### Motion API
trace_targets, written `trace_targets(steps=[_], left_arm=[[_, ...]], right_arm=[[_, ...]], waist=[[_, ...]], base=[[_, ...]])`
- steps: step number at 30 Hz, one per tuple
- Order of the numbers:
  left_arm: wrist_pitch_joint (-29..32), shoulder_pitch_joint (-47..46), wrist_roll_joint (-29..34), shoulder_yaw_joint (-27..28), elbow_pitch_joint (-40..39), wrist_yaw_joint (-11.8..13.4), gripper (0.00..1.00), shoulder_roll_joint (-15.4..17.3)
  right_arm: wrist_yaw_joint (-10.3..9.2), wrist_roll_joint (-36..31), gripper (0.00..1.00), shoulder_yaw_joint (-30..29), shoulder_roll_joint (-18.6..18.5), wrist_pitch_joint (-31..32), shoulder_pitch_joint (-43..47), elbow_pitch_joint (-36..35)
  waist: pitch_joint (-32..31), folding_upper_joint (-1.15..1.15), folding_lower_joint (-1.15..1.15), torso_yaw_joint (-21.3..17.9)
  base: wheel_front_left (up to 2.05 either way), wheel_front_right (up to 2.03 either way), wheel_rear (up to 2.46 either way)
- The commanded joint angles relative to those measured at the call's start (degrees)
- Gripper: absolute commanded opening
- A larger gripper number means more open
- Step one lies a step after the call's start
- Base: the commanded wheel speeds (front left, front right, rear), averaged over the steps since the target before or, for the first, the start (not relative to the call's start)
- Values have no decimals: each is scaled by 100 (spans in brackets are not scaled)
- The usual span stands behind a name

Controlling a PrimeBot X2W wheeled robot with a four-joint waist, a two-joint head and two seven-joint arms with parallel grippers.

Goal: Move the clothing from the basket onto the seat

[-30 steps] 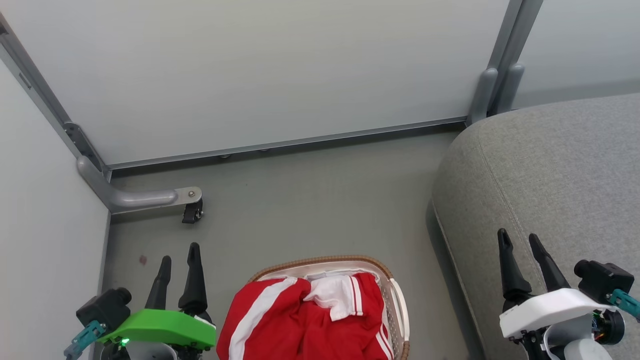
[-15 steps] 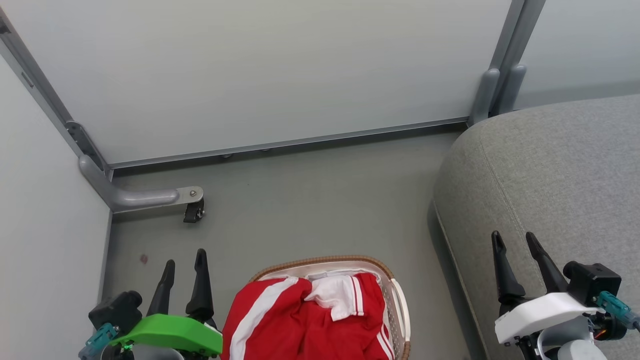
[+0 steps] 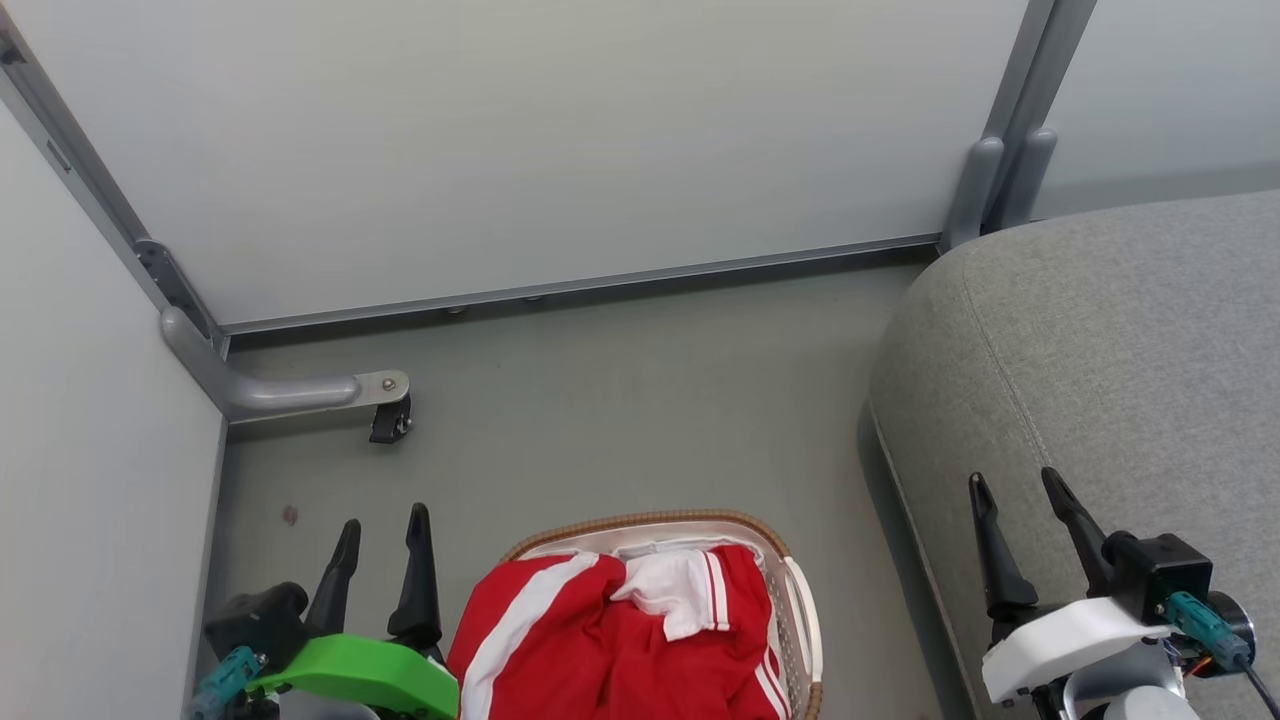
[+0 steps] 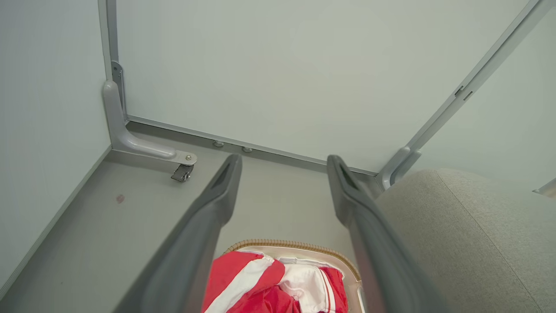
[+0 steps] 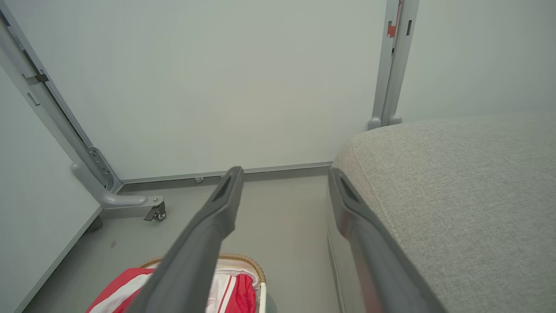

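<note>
Left jaws apart, empty, 7 o'clock, just left of basket [image 3: 650,520]. Right jaws apart, empty, 5 o'clock, above seat's [image 3: 1120,350] rounded edge. Clothing [image 3: 600,650], red with white stripes, heaped in basket at 6 o'clock, between the two, untouched. Seat spans 3 o'clock.

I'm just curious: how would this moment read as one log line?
clothing: in basket; seat: no clothing; left gripper: open, beside basket; right gripper: open, near seat

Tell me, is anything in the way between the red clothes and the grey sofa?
Nothing visible. The clothing lies in the basket, and just a strip of floor separates it from the seat on its right.
</note>
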Motion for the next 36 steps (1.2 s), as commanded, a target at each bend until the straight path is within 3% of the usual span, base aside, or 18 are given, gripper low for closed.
trace_targets(steps=[1,21,36], left_arm=[[-52,-4,100,-21,9,-29,100,42],[-266,34,791,-179,184,-23,100,49],[-241,31,800,-179,240,-41,100,48]], right_arm=[[2,-147,100,7,-34,-63,52,-6],[2,-978,100,48,-44,-266,91,17],[1,-914,100,66,-43,-262,80,35]], waist=[[2,0,0,1],[36,0,0,9],[83,0,0,-5]], base=[[0,0,0],[0,0,0],[0,0,0]])
